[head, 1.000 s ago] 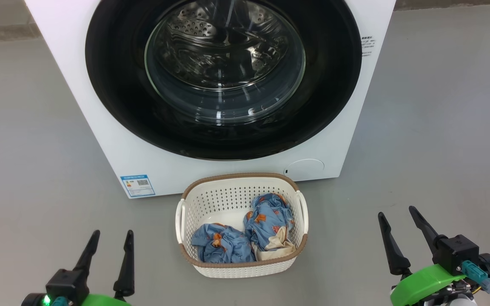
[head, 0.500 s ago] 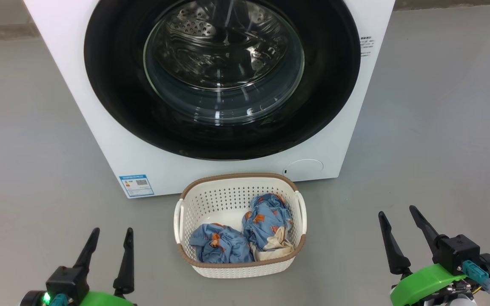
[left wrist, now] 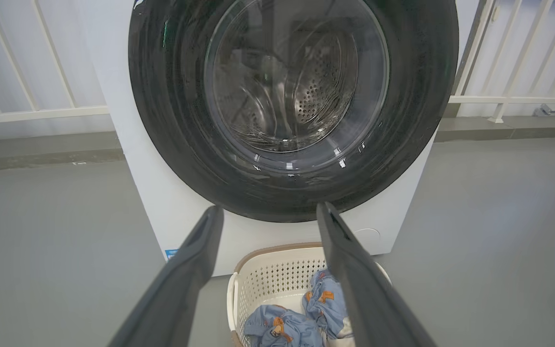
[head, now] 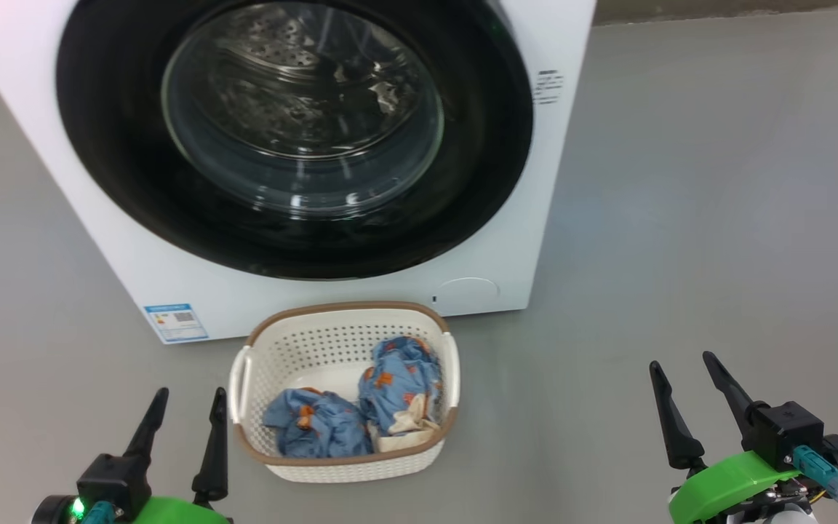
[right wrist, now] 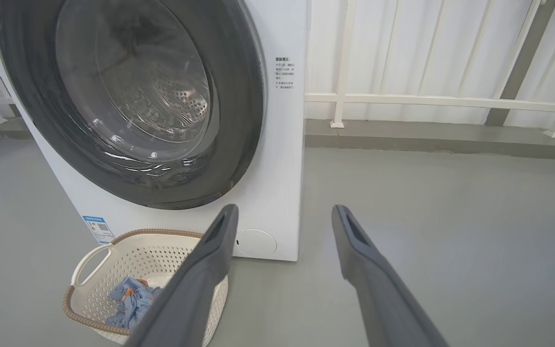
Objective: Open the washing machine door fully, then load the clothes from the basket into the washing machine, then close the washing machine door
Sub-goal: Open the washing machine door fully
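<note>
Washing machine door (head: 295, 138) sits shut; left tool (head: 192, 397) and right tool (head: 681, 362) hang open, empty. Swung outward, its rim might strike the basket (head: 350, 466) standing close in front.

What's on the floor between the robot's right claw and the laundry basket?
Nothing. In the head view, the stretch of grey floor between the right claw and the basket is bare; the clothes lie inside the basket.
</note>
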You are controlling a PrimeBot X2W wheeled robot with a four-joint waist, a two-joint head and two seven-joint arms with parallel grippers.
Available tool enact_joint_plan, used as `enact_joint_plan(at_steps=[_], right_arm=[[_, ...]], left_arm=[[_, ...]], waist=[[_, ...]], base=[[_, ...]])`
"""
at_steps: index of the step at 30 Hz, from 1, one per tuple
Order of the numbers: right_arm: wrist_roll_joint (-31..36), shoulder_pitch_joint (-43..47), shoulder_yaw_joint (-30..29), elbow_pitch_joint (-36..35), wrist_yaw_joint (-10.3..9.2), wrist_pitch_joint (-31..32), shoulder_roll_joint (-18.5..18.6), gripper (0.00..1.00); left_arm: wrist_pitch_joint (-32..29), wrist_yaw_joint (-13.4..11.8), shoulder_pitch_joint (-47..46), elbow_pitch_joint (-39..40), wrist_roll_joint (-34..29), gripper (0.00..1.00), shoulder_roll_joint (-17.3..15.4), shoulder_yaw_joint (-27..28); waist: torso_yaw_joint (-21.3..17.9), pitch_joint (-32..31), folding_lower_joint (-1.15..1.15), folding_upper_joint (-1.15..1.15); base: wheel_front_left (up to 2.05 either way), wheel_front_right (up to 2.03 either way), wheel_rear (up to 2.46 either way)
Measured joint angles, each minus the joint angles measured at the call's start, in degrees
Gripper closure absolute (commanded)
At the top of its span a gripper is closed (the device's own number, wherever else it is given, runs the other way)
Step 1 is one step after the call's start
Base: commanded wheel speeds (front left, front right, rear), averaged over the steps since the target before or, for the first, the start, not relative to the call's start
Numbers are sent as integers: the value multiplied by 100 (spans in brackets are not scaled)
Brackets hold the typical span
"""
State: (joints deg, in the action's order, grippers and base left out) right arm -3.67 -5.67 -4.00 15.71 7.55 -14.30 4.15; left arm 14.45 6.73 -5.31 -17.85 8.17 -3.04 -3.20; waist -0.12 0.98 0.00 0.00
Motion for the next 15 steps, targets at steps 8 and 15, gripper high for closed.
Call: enact_joint_plan(at_steps=[8, 15], right_arm=[[0, 0, -15, -21, 0, 0, 8, 0], [-1, 0, -19, -29, 0, 0, 12, 0]], left_arm=[[1, -1, -3, 145, 9, 0, 13, 38], [1, 0, -3, 200, 5, 0, 20, 38]], waist=[[-5, 37, 0, 0], [-8, 63, 0, 0]], base=[[87, 87, -174], [28, 28, -56]])
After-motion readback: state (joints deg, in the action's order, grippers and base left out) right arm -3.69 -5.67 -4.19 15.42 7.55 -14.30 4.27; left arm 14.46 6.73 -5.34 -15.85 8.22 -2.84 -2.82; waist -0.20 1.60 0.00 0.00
